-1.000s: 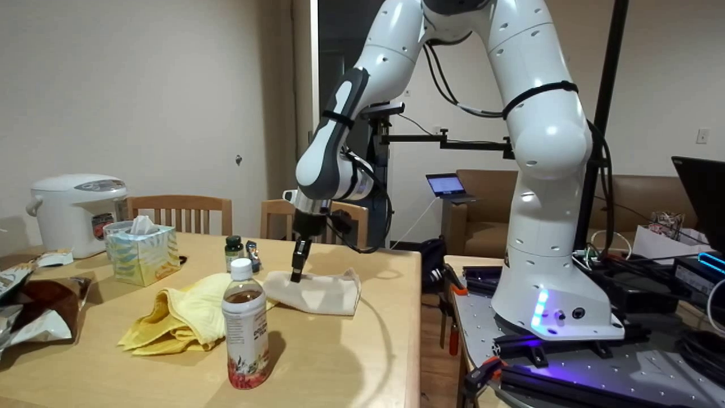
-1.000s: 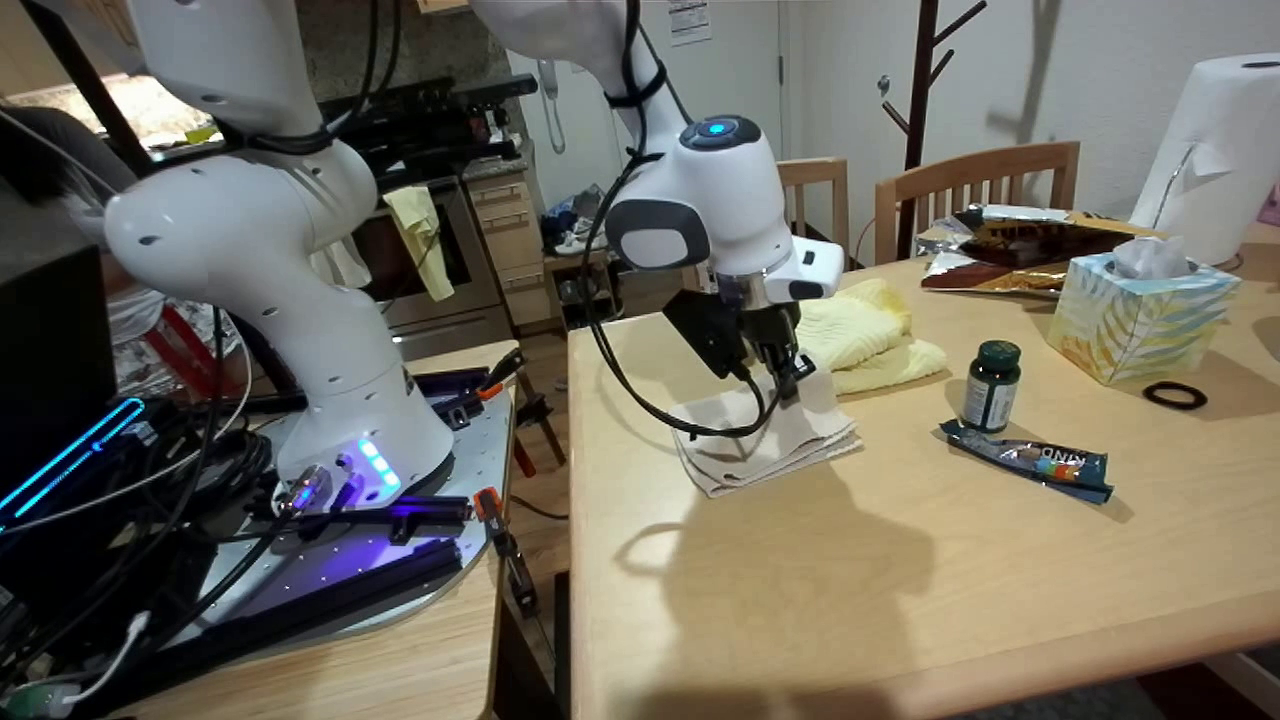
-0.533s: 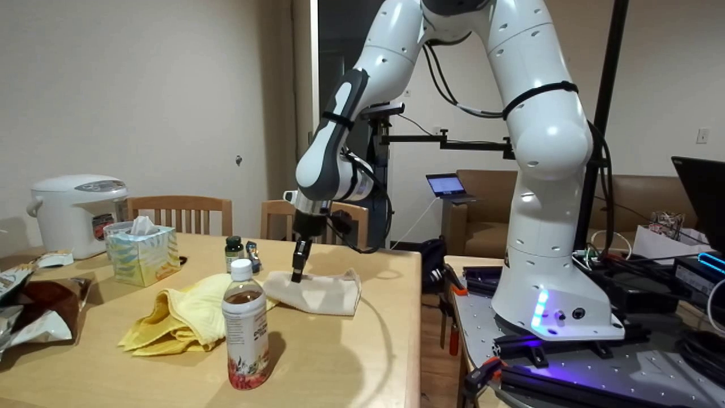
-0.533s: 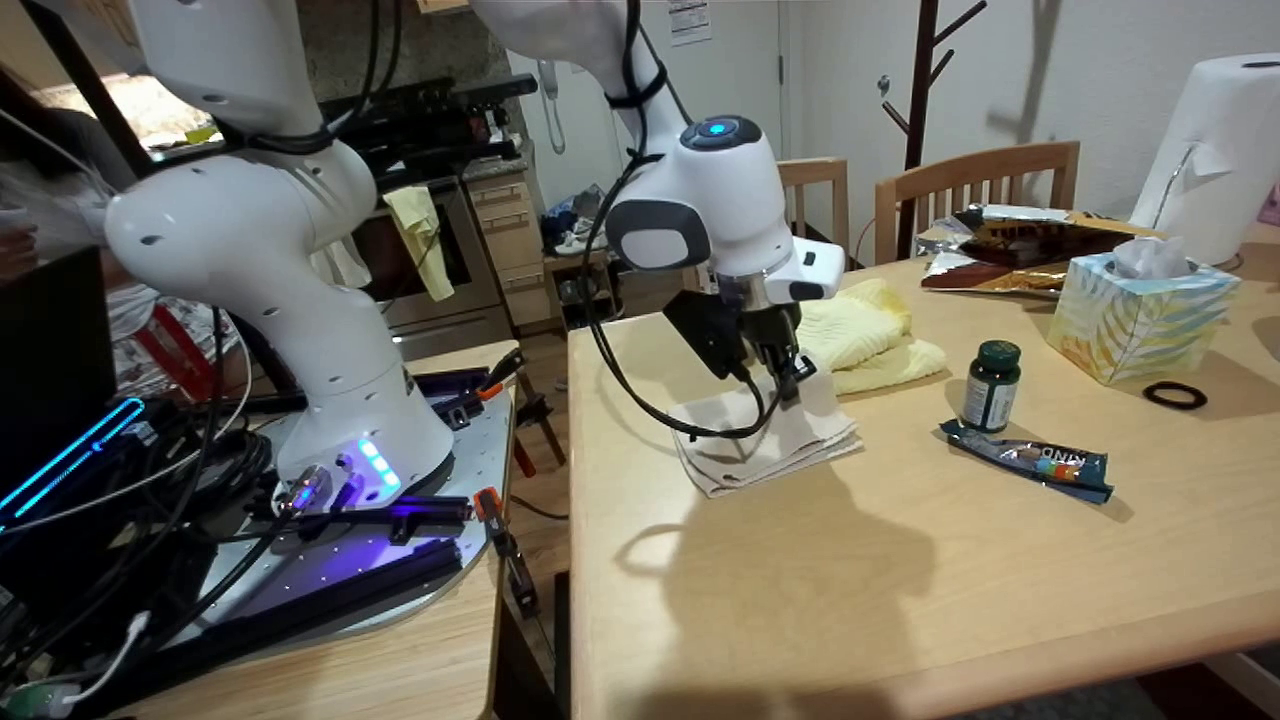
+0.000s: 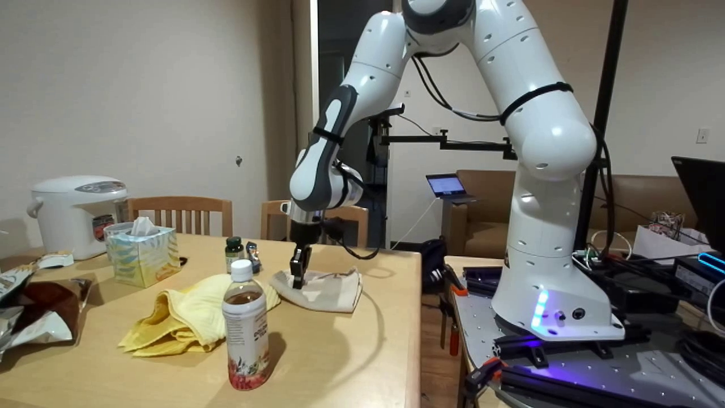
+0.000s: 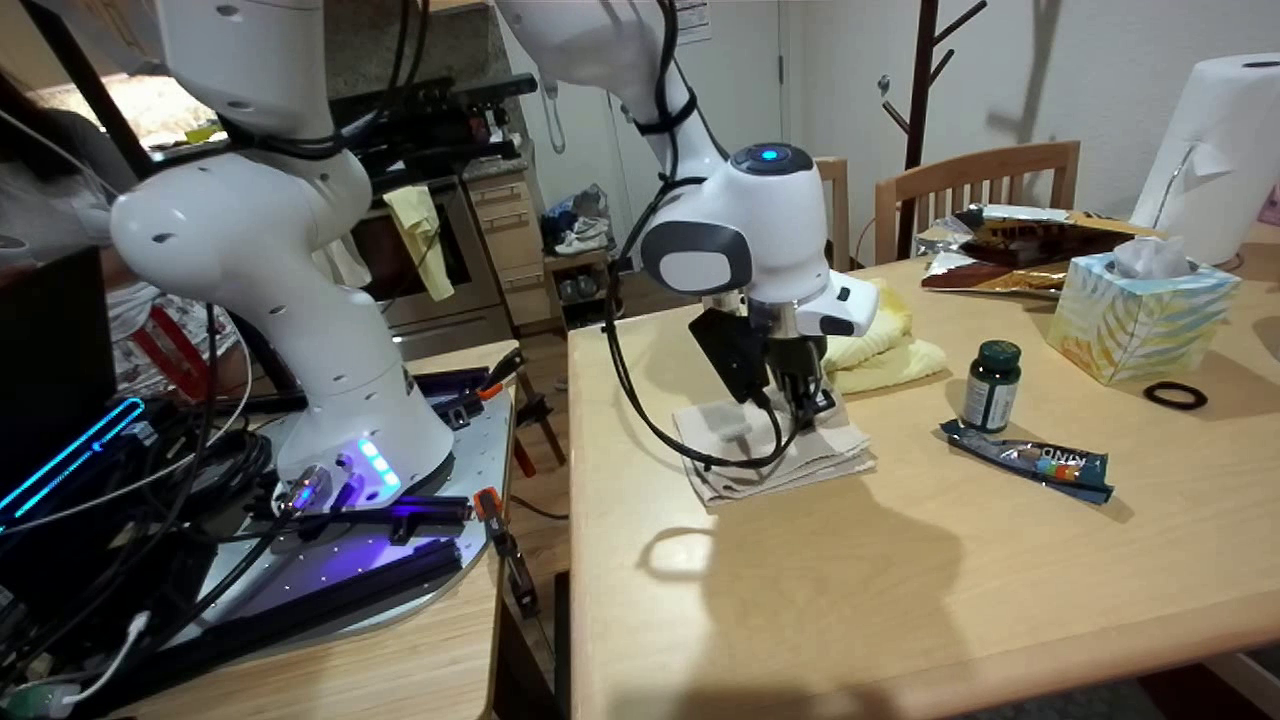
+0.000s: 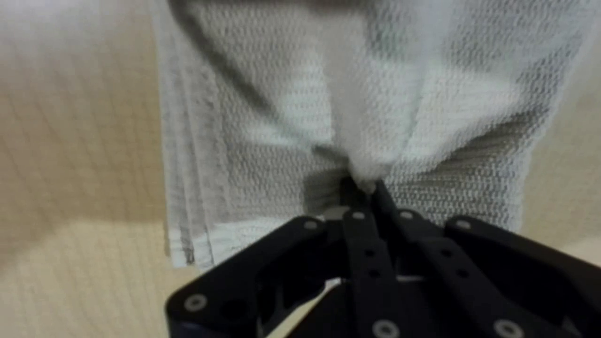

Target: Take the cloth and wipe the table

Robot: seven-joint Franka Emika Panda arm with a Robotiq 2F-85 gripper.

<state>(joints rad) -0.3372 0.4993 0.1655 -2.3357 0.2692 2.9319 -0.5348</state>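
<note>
Your black two-finger gripper point(image 7: 366, 188) pinches a raised fold of the off-white woven cloth point(image 5: 331, 292), lying on the pale wooden table point(image 6: 1120, 570); a hard wiping drag could tug that narrow pinch loose.

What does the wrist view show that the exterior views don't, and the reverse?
Only the wrist view shows the weave of the pale cloth up close, and a fold pinched between the fingers. Only the exterior views show the yellow cloth, tissue box and green-capped bottle, each visible in both. All share the pale cloth on the table, fingers down at it.
</note>
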